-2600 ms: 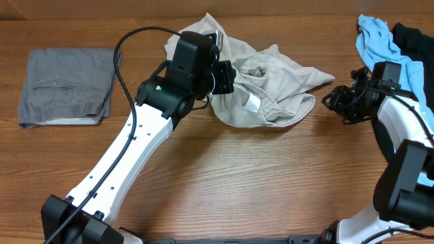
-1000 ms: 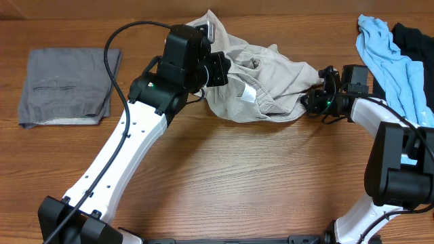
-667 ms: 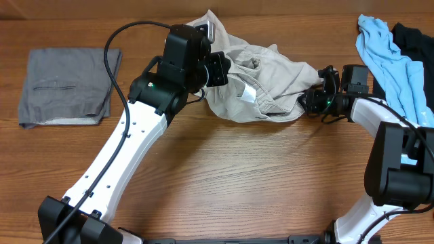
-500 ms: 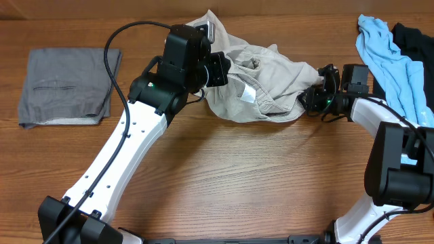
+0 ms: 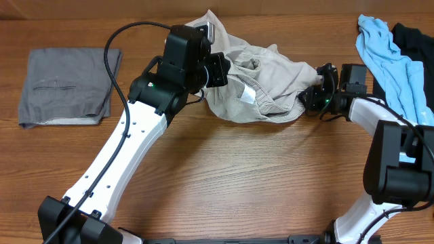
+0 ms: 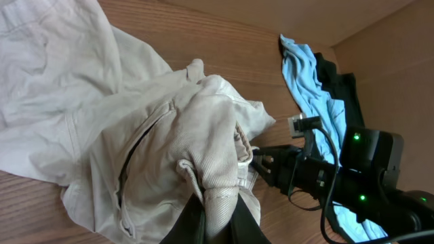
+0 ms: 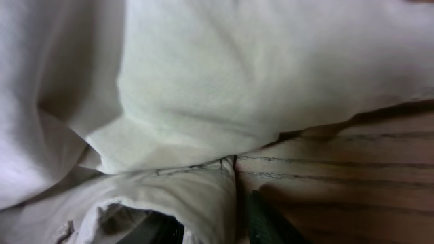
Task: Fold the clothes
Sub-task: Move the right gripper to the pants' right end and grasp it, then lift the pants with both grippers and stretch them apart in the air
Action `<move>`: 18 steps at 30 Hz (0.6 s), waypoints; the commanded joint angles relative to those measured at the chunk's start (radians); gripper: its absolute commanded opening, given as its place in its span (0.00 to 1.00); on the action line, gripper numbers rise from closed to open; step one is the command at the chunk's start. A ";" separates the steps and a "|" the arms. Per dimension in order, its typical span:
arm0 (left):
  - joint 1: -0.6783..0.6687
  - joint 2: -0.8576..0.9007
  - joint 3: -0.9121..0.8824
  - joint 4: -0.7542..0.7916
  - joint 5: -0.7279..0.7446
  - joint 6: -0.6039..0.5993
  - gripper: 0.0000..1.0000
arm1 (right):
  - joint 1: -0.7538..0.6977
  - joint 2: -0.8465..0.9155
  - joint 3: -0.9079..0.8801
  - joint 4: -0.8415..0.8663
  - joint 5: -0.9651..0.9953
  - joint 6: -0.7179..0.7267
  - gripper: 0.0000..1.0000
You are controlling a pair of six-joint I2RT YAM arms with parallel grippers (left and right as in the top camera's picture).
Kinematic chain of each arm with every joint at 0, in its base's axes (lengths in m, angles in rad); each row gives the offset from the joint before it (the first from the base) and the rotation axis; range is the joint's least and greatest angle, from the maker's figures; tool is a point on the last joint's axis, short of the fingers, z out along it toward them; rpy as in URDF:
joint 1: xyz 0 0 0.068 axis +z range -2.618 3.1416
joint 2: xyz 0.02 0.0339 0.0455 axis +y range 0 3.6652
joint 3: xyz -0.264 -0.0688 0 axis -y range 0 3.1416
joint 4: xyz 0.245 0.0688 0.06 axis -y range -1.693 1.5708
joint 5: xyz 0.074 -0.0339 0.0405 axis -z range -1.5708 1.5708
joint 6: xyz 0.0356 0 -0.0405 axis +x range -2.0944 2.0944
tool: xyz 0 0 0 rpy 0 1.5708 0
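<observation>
The clothes, pale beige shorts, lie bunched at the back middle of the table. My left gripper is at their left side, shut on a thick rolled fold of the beige cloth, which rises between its dark fingers. My right gripper is at the shorts' right edge. In the right wrist view a hemmed edge of the shorts sits between its two dark fingers, which are still closing, low against the wood.
A folded grey garment lies at the far left. A light blue cloth and a black garment lie at the back right, close behind my right arm. Bare wood fills the front of the table.
My right arm came in from the right to the shorts' right edge, and its jaws are now closing on the hem. The left gripper kept its hold and pulled the bunch slightly back.
</observation>
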 commanded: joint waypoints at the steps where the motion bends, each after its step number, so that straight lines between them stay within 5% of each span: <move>1: 0.006 -0.039 0.043 0.001 0.008 -0.006 0.06 | 0.006 0.010 -0.003 0.007 -0.012 0.000 0.27; 8: 0.006 -0.039 0.043 0.002 0.008 -0.006 0.04 | 0.006 0.012 -0.001 0.008 -0.013 0.001 0.04; 18: 0.083 -0.039 0.167 -0.051 -0.002 0.035 0.04 | -0.096 -0.121 0.229 -0.276 -0.159 0.103 0.04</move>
